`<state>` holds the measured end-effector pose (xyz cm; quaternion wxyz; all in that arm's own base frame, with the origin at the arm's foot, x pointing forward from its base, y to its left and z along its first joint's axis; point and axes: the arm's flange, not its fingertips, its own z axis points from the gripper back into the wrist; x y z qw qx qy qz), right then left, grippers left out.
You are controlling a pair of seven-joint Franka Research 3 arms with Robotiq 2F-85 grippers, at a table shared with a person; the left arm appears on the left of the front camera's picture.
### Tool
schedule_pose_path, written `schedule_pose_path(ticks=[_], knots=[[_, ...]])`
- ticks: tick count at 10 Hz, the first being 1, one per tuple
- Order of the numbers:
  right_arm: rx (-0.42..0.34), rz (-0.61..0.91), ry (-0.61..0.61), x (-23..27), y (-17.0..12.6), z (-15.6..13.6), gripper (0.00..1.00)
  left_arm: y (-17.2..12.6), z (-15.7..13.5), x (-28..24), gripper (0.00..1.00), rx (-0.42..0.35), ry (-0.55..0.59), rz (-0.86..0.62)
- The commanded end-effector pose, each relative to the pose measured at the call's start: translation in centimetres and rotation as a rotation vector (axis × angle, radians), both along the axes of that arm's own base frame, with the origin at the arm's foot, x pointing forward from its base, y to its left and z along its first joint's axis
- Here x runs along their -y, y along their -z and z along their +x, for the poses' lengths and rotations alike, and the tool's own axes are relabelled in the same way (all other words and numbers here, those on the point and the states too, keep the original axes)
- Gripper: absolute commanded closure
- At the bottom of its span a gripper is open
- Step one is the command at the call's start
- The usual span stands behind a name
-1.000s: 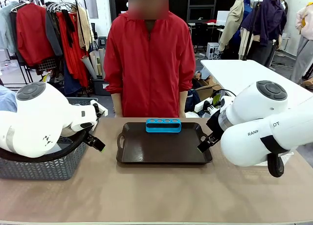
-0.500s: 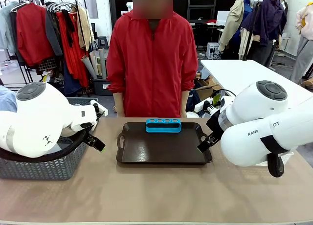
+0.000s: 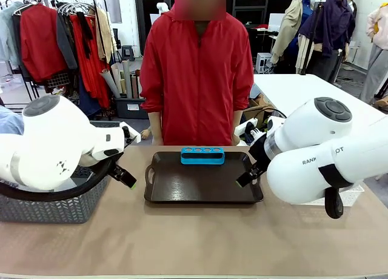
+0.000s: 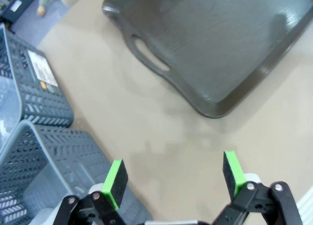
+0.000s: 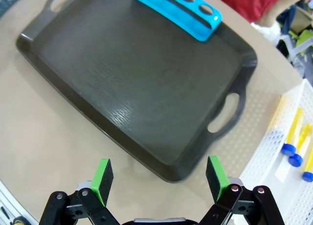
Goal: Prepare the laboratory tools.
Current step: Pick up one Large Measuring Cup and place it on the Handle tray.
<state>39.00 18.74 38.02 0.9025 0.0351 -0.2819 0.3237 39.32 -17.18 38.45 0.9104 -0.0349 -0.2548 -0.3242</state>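
Wide beige table [image 3: 194, 248], with a dark brown handled tray [image 3: 200, 188] at its middle as the reference for everything else.

Beyond the tray's far edge, a person in a red jacket [image 3: 200, 79], standing, facing across the table.

On either side of the tray, two bulky white robot arms: left arm [image 3: 48, 145] to the tray's left, right arm [image 3: 321, 164] to its right, both bent inward toward it.

Left of the tray and well apart from it, a grey slotted basket [image 3: 54, 209], partly under the left arm.

Just right of the tray's right handle, a white perforated bin [image 5: 274, 186].

On the tray, along its far edge, a blue four-hole rack [image 3: 202, 155], holes empty.

Over bare table near the tray's left handle, the left gripper [image 4: 173, 173], green pads spread wide, nothing between them.

Above the tray's near right corner, the right gripper [image 5: 159, 176], fingers likewise spread wide and empty.

Inside the white bin, right of the tray, yellow tubes with blue caps [image 5: 295, 132], lying flat side by side.
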Motion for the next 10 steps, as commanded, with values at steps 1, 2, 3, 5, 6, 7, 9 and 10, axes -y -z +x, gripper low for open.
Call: schedule_pose_path(ticks=[1, 2, 3, 5, 6, 7, 9, 10], knots=[[-0.026, 0.074, -0.046, 1.2, -1.7, 0.9, 0.00, -3.1, 0.3, -0.7, 0.00, -0.041, 0.077, -0.023], [-0.038, 0.113, -0.053, 1.8, -2.9, 1.2, 0.00, -5.1, 0.0, -0.5, 0.00, -0.070, 0.128, -0.042], [-0.039, 0.152, -0.077, 2.7, -3.9, 1.6, 0.00, -6.6, -0.1, -0.7, 0.00, -0.090, 0.182, -0.064], [-0.058, 0.204, -0.116, 5.1, -7.1, 2.7, 0.00, -10.0, 0.2, -1.7, 0.00, -0.103, 0.262, -0.118], [-0.066, 0.205, -0.120, 6.0, -8.5, 3.2, 0.00, -11.4, 0.5, -2.6, 0.00, -0.091, 0.281, -0.140], [-0.058, 0.186, -0.111, 7.1, -9.7, 3.6, 0.00, -13.0, 0.7, -3.6, 0.00, -0.048, 0.284, -0.176], [-0.020, 0.198, -0.092, 9.5, -11.8, 4.5, 0.00, -15.4, 0.8, -5.2, 0.00, 0.002, 0.309, -0.202], [-0.008, 0.207, -0.089, 10.3, -12.4, 4.8, 0.00, -16.1, 0.9, -5.8, 0.00, 0.024, 0.302, -0.227]])
